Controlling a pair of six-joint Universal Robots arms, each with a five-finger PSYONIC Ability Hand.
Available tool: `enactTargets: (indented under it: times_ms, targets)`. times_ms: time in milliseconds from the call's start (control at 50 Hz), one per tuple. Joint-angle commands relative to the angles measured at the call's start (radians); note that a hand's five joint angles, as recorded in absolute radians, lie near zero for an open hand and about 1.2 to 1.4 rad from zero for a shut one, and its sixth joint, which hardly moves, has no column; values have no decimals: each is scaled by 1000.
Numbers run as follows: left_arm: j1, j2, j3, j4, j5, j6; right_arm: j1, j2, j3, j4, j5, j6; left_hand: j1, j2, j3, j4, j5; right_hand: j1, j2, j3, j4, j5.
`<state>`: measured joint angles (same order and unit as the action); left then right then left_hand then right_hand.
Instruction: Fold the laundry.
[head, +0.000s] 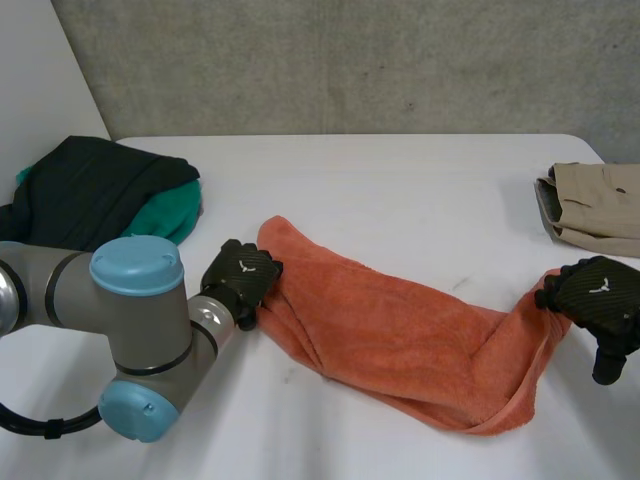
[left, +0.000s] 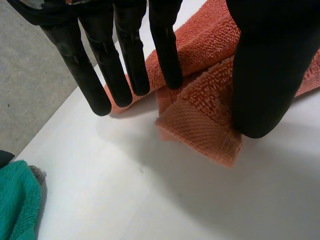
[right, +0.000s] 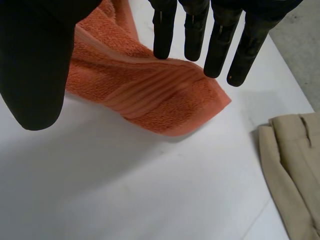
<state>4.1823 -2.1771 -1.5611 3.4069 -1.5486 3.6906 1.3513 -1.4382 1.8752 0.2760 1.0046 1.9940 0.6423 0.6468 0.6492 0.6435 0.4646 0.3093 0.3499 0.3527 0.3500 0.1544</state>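
Dark knit and sea-green fabric are slumping together in a soft heap of clothes (head: 95, 190) at the left end of the white table (head: 400, 180). Just in front of the heap, the left arm (head: 135, 330) is bending across, grey joints and light-blue caps catching the light.

Its left hand (head: 240, 278) is sitting at the left end of the orange towel (head: 400, 340). In the left wrist view the fingers (left: 127, 60) are reaching out straight and spread, well apart from the thumb (left: 265, 75), so the hand is gaping rather than gripping. A doubled corner of the towel is lying on the table between thumb and fingers. Its looped terry pile is giving way to a flat woven band along the hem.

The towel is stretching in a long, rumpled diagonal across the middle of the table, folded lengthwise on itself with thick creases. Its right end is bending up toward the right hand (head: 598, 296).

In the right wrist view that hand's fingers (right: 220, 40) are also pointing straight, the thumb (right: 35, 65) held wide of them, nothing clasped. The ribbed corner of the towel is lying under the fingertips.

Beyond it, at the table's right edge, a beige garment (head: 600, 205) of smooth woven cloth is lying neatly folded.
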Motion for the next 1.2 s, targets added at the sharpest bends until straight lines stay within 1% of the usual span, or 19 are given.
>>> enactTargets:
  times_ms: [20,80,100,120,360,480,560,580,680,820,860,900,920,960,980,1020,1080,1120,1200]
  targets:
    - [2,-6,1,0,7,3,-11,-22,-4,-1,-1,-4,322,317,315,320,325,37,-4,-6,-4,17]
    - [2,-10,4,-2,16,3,-11,-22,-1,-1,-11,-4,551,546,544,550,554,40,-1,-3,-1,20]
    - [2,-10,7,-2,18,5,-11,-22,1,-4,-26,-8,726,722,719,725,729,40,-1,-3,-1,20]
    - [2,-10,7,-3,18,5,-9,-21,2,-8,-35,-9,754,749,747,752,757,43,2,-1,2,23]
    - [12,77,-10,-14,4,11,0,42,12,-149,-155,-18,754,749,747,753,757,113,72,70,72,93]
    - [21,145,-39,-14,5,3,3,145,-5,-233,-149,-49,754,749,747,753,757,389,348,345,348,369]
    - [42,174,-45,-14,7,0,25,220,-56,-268,-130,-95,754,749,747,753,757,899,858,855,858,879]
    - [51,175,-43,-14,5,2,47,245,-97,-268,-117,-101,754,749,747,753,757,1085,1045,1042,1044,1065]
    - [85,177,-5,-2,13,5,121,274,-241,-274,-51,-55,754,749,747,753,757,1087,1046,1044,1046,1067]
    - [140,125,284,29,10,0,239,337,-539,-392,35,228,754,749,747,753,757,1087,1046,1044,1046,1067]
    - [143,80,430,55,7,0,258,357,-640,-458,95,349,754,749,747,753,757,1087,1046,1044,1046,1067]
    - [157,45,587,92,2,-3,267,377,-752,-552,198,461,754,749,747,753,757,1087,1046,1044,1046,1067]
    - [176,28,678,118,-2,-6,272,387,-830,-624,295,524,754,749,747,753,757,1087,1046,1044,1046,1067]
    - [196,13,777,152,-11,-17,279,392,-890,-676,371,563,754,749,747,753,757,1087,1046,1044,1046,1067]
    - [206,4,841,175,-24,-29,291,394,-956,-726,441,595,754,749,747,753,757,1087,1046,1044,1046,1067]
    - [212,-4,898,193,-37,-46,304,389,-993,-745,488,603,754,749,747,753,757,1087,1046,1044,1046,1067]
    - [216,-4,931,199,-38,-81,333,383,-1028,-730,490,606,754,749,747,753,757,1087,1046,1044,1046,1067]
    - [213,2,905,196,-33,-90,360,374,-1006,-681,456,611,754,749,747,753,757,1087,1046,1044,1046,1067]
    - [200,68,668,209,7,-100,384,348,-902,-585,379,621,754,749,747,753,757,1087,1046,1044,1046,1067]
